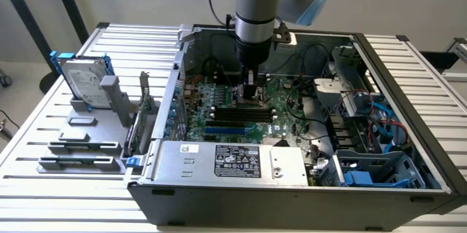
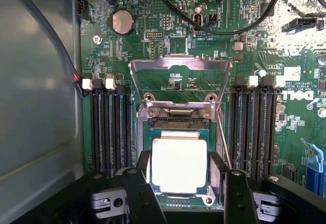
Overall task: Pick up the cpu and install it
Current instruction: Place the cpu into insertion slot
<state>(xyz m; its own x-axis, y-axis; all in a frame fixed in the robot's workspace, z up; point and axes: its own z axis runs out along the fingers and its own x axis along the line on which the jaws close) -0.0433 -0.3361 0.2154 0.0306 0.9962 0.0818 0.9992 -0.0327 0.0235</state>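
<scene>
We see arm hanging straight down from top centre of exterior view into open computer case. Wrist vertical, gripper low over motherboard at frame centre.

In wrist view, black fingers stand wide apart, pressed against two opposite edges of cpu, clamping it. Chip lies flat, silvery lid up, at socket just beside raised metal frame. Near-square, so we make out no long axis. Its edges run parallel to memory slots flanking both sides. Seated or just above socket, we cannot tell.
</scene>
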